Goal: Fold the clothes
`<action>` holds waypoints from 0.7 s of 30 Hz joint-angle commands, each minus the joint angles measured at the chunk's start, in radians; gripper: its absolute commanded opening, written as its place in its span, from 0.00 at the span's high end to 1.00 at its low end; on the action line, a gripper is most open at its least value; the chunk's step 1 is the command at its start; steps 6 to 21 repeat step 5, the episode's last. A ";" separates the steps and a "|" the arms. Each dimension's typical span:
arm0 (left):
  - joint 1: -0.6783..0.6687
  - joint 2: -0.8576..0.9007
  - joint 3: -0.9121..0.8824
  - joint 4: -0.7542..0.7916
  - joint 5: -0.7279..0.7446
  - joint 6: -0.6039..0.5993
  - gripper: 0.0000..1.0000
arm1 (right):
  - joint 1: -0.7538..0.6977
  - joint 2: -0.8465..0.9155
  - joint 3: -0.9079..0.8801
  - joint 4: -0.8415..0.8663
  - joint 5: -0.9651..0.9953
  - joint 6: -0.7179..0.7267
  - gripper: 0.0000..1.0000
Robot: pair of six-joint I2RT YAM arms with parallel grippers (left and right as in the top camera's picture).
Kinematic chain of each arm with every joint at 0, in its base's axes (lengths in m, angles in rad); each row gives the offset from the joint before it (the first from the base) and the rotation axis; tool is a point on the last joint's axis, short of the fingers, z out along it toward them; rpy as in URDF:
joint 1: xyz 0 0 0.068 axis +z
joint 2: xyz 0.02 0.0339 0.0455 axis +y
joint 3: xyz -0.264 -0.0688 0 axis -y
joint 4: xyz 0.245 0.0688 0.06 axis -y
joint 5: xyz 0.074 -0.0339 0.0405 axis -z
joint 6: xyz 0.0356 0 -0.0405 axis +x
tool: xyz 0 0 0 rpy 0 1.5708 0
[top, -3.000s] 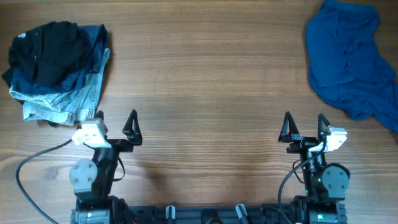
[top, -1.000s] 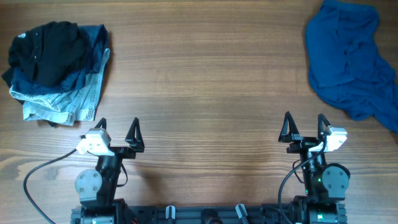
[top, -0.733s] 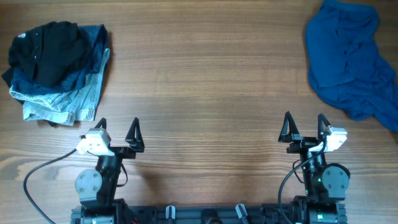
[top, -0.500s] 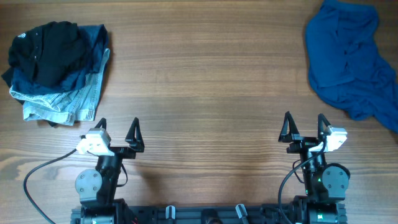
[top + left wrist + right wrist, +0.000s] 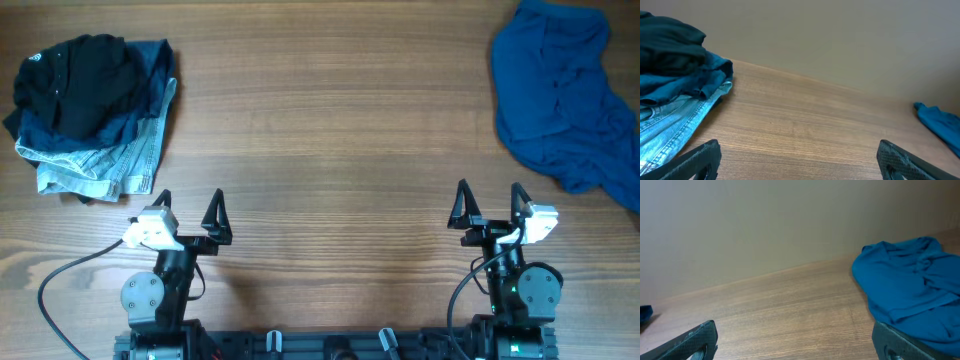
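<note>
Down at the near edge, the left gripper (image 5: 189, 203) is held with jaws spread wide, nothing pinched; the right gripper (image 5: 488, 200) is spread just the same; out on the wooden table (image 5: 330, 120), at the far left corner, the black clothes (image 5: 72, 80) are seen crumpled atop jeans (image 5: 95, 165), well apart from both grippers; a blue garment (image 5: 560, 95) is seen rumpled at the far right.

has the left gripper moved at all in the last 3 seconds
Yes. The left gripper has drawn back toward the near table edge, leaving a wider gap to the jeans. Its jaws are open.
</note>
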 commanded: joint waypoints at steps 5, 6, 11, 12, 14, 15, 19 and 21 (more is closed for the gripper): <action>-0.005 -0.010 -0.006 -0.001 0.008 -0.008 0.00 | 0.005 -0.007 -0.001 0.003 0.011 0.007 0.00; -0.005 -0.010 -0.006 -0.001 0.008 -0.008 0.00 | 0.005 -0.007 -0.001 0.003 0.011 0.007 0.00; -0.005 -0.010 -0.006 -0.001 0.008 -0.008 0.00 | 0.005 -0.007 -0.001 0.003 0.011 0.007 0.00; -0.005 -0.010 -0.006 -0.001 0.008 -0.008 0.00 | 0.005 -0.007 -0.001 0.003 0.011 0.007 0.00; -0.005 -0.010 -0.006 -0.001 0.008 -0.008 0.00 | 0.005 -0.007 -0.001 0.003 0.011 0.007 0.00; -0.005 -0.010 -0.006 -0.001 0.008 -0.008 0.00 | 0.005 -0.007 -0.001 0.003 0.011 0.007 0.00; -0.005 -0.010 -0.006 -0.001 0.008 -0.008 0.00 | 0.005 -0.007 -0.001 0.003 0.011 0.007 0.00; -0.005 -0.010 -0.006 -0.001 0.008 -0.008 0.00 | 0.005 -0.007 -0.001 0.003 0.011 0.007 0.00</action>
